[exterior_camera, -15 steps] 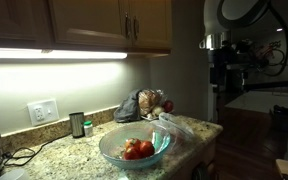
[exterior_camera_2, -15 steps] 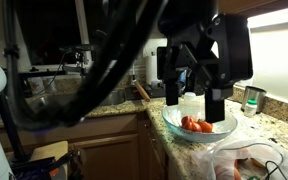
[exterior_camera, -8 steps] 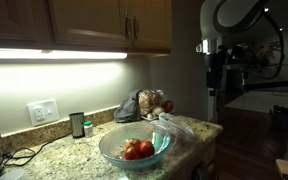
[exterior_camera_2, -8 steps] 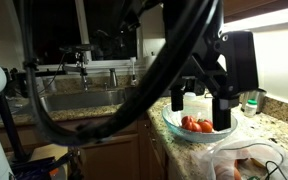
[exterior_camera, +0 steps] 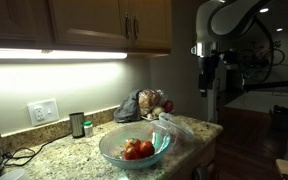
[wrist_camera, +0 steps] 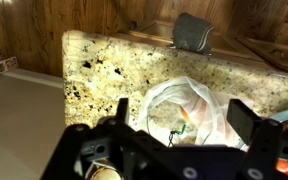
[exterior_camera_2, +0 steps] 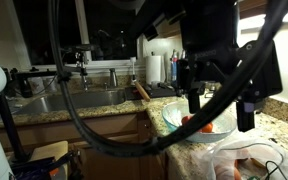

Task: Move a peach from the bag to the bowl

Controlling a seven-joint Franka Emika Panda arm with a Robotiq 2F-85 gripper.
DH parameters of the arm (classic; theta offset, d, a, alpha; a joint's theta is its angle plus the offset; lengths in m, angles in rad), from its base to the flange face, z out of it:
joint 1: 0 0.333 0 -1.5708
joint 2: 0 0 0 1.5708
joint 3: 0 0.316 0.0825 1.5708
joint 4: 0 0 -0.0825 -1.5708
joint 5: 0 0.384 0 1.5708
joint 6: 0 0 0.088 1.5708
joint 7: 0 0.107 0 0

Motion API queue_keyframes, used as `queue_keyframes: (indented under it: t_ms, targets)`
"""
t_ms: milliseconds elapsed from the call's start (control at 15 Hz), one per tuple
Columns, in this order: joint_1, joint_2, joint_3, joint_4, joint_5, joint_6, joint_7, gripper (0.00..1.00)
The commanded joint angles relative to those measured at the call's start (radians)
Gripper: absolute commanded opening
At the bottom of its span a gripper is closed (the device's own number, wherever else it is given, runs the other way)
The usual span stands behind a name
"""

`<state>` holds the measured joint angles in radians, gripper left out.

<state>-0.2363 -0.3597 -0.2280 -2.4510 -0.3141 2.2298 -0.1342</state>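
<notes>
Currently bag (exterior_camera: 132, 106) lies well apart from fingers (wrist_camera: 246, 120).

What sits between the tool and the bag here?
In an exterior view, only the dark red fruits beside the bag; otherwise just air up to the tool.

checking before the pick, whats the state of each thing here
gripper: open, empty, high in the air
bag: on the counter, fruit at its mouth
bowl: upright, red fruit inside
can: upright
cabinet doors: shut
under-cabinet light: on
</notes>
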Motion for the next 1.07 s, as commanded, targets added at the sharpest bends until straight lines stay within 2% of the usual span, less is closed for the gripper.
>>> queue_keyframes:
  t_ms: [0,533,1000]
  targets:
    - [-0.004,0.051,0.006,0.034,0.002,0.047,0.021,1.00]
    - [0.003,0.202,0.021,0.140,0.015,0.101,0.061,1.00]
    - [0.002,0.343,0.014,0.259,0.022,0.100,0.107,1.00]
